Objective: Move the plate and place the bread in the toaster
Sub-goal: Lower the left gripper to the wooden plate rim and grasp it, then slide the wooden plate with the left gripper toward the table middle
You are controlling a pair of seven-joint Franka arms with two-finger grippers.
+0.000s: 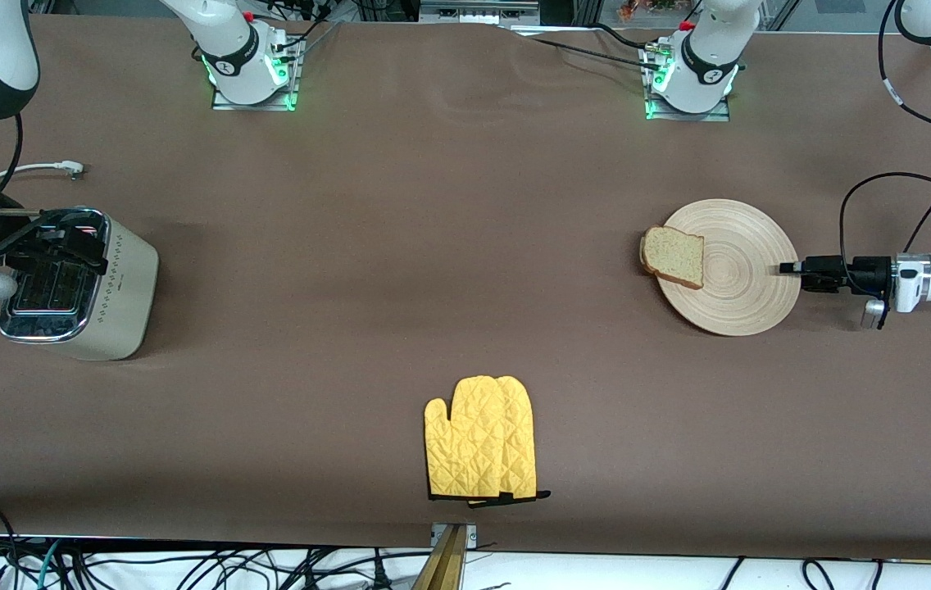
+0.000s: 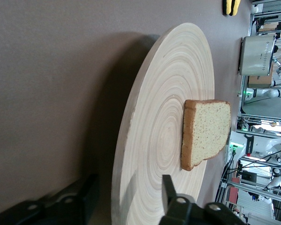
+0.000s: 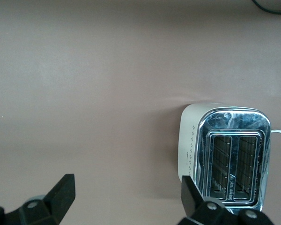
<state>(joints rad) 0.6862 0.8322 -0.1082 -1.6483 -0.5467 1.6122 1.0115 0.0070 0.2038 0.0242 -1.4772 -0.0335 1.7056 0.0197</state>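
The brown desk point(image 1: 449, 246) carried a cream boxy chrome-topped toaster point(image 1: 97, 287) at mid-left, under the spread, waiting right end effector point(image 3: 126, 197). At mid-right, the left end effector point(image 1: 787, 268) straddled the round beige wooden plate's point(image 1: 748, 283) rim; brown bread slice point(image 1: 673, 256) lay atop.

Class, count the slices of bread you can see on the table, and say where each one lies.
1. The single squarish brown wholemeal bread slice lies on the round light beige wooden plate, overhanging the rim toward the right arm's end of the table. The toaster's slots look empty.
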